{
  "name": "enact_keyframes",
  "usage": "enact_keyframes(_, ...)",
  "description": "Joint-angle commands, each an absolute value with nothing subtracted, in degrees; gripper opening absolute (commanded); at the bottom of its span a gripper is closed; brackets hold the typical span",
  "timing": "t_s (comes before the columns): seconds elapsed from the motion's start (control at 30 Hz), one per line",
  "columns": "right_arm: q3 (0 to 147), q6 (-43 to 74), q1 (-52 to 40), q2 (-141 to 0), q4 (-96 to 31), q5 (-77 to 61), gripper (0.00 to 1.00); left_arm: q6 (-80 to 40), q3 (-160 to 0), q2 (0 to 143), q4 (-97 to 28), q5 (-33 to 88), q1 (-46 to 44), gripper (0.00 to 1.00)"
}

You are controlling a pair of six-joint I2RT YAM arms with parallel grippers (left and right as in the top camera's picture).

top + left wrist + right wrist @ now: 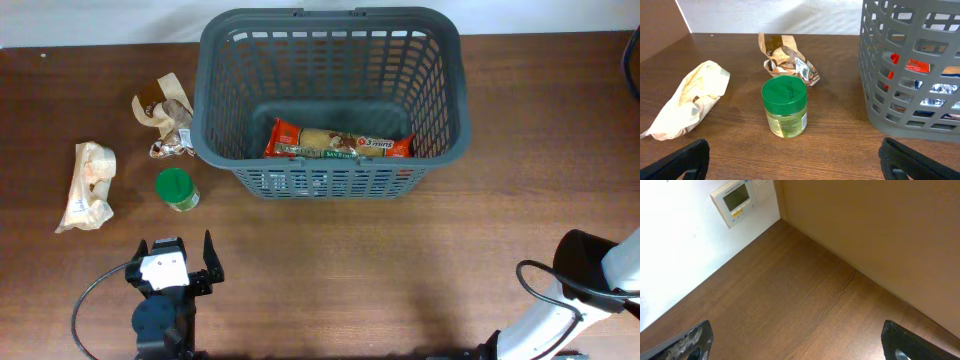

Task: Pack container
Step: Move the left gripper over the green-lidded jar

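Observation:
The large dark grey slotted container [330, 45] stands at the back middle of the table and holds a red and orange snack packet [338, 143]; its wall shows in the left wrist view [910, 70]. A green-lidded jar [177, 188] stands upright to its left, also in the left wrist view [785, 106]. A crumpled brown wrapper [166, 113] and a pale bag [87, 185] lie further left. My left gripper [175, 258] is open and empty in front of the jar [795, 165]. My right gripper [797, 345] is open and empty over bare table.
The right arm [590, 285] sits at the table's front right corner. In the right wrist view a white wall with a thermostat panel [735, 200] lies beyond the table edge.

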State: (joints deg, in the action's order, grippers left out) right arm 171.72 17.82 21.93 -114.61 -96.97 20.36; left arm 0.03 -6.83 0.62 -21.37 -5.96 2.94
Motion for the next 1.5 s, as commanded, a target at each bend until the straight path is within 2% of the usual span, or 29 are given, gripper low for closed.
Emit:
enact_keyframes(0.0,171.52,18.33,22.15,-114.8,-97.3,21.26,0.99,0.95,-6.46,0.34,-21.21,-5.58,2.61,0.99)
enact_keyframes(0.33,171.52,18.33,22.15,-114.8,-97.3,21.26,0.99,0.99,-6.46,0.34,-21.17,-5.63,2.61,0.99)
enact_keyframes(0.63,171.52,18.33,22.15,-114.8,-97.3,21.26,0.99,1.13,-6.59,0.34,-17.85,-12.19,2.66,0.99)
enact_keyframes(0.8,171.52,18.33,22.15,-114.8,-97.3,21.26,0.99,0.73,-12.08,1.76,-17.87,-11.7,2.66,0.99)
enact_keyframes(0.93,171.52,18.33,22.15,-114.8,-97.3,21.26,0.99,3.22,-22.28,9.26,-22.85,-13.8,2.83,0.99)
enact_keyframes(1.03,171.52,18.33,22.15,-114.8,-97.3,21.26,0.99,8.03,-35.09,22.5,-27.29,-14.92,2.83,0.99)
enact_keyframes(1.27,171.52,18.33,22.15,-114.8,-97.3,21.26,0.99,8.54,-57.49,46.39,-40.21,-12.73,2.81,0.99)
enact_keyframes(1.4,171.52,18.33,22.15,-114.8,-97.3,21.26,0.99,8.45,-63.79,52.93,-41.5,-12.27,2.76,0.99)
enact_keyframes(1.47,171.52,18.33,22.15,-114.8,-97.3,21.26,0.99,8.47,-64.88,55.11,-41.71,-7.57,2.76,0.99)
